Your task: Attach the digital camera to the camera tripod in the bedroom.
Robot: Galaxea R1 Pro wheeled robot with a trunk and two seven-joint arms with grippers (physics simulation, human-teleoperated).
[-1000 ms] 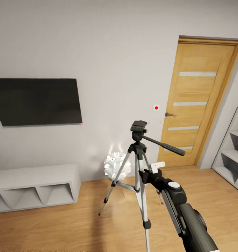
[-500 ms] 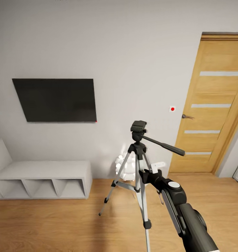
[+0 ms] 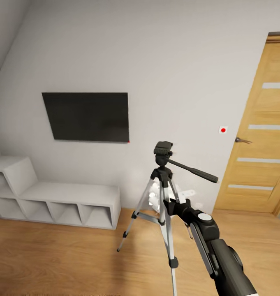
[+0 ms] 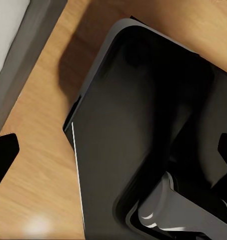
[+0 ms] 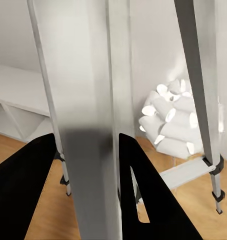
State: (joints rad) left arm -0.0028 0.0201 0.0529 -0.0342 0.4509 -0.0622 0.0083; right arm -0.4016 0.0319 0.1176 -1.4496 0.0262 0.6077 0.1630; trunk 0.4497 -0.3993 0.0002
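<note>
Head view is swinging left: door [image 3: 263,135] sliding off-frame vs the camera tripod [image 3: 162,197], which isn't budging. Right claw [image 5: 88,175] is clenching its leg, carrying it w/ the base. Left claw: can't tell.

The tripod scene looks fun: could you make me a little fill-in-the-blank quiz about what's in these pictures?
1. The right gripper is shut on a silver leg of the ____.
2. The camera tripod has no ____ on its head.
3. The black wall screen hangs above a white ____.
4. At the right stands a wooden ____.

Missing words: camera tripod; camera; shelf unit; door
</note>
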